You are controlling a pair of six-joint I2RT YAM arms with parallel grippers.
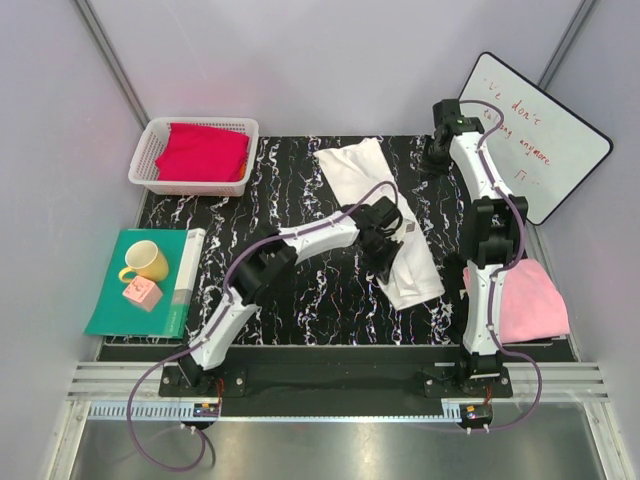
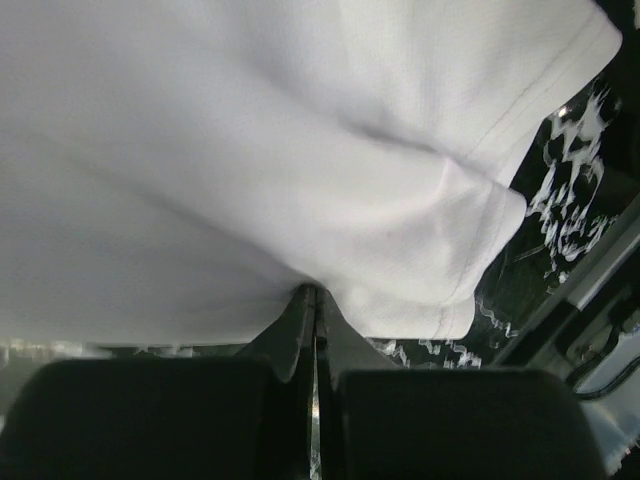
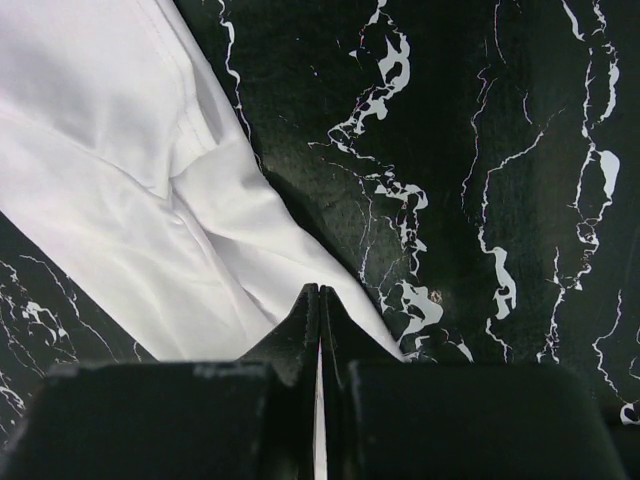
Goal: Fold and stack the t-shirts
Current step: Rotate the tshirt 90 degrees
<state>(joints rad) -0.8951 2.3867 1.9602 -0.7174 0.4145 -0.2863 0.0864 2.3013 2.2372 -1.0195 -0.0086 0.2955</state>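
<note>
Left gripper (image 2: 315,296): black fingers pressed together, no gap between them. The tips meet the near edge of the white t-shirt (image 2: 250,150). It cannot be told whether any cloth is caught between them.

Right gripper (image 3: 318,292): fingers likewise closed tight. The tips hover well above the table, to the right of the white t-shirt, beside a hemmed sleeve. No hold on the cloth can be confirmed.

White t-shirt: one item, lying as a long narrow strip across the middle of the black marbled table (image 1: 300,300). It runs from far-left to near-right. The left arm reaches over its near half, and the right arm is stretched past its far right side.

Basket (image 1: 190,187): white, slotted plastic, standing far left of the white t-shirt and well apart from it. It holds the red t-shirt (image 1: 200,150), bundled and filling most of the inside.

Pink t-shirt (image 1: 530,300): folded flat to the near right of the white t-shirt, apart from it and partly behind the right arm.

Teal-green mat (image 1: 105,315): near left of the white t-shirt, well apart. It carries two items:
- Yellow mug (image 1: 148,260): upright, handle toward the left; its contents cannot be told.
- Pink block (image 1: 142,292): just beside the mug.

Whiteboard (image 1: 550,150): far right of the white t-shirt, tilted, with red handwriting.
</note>
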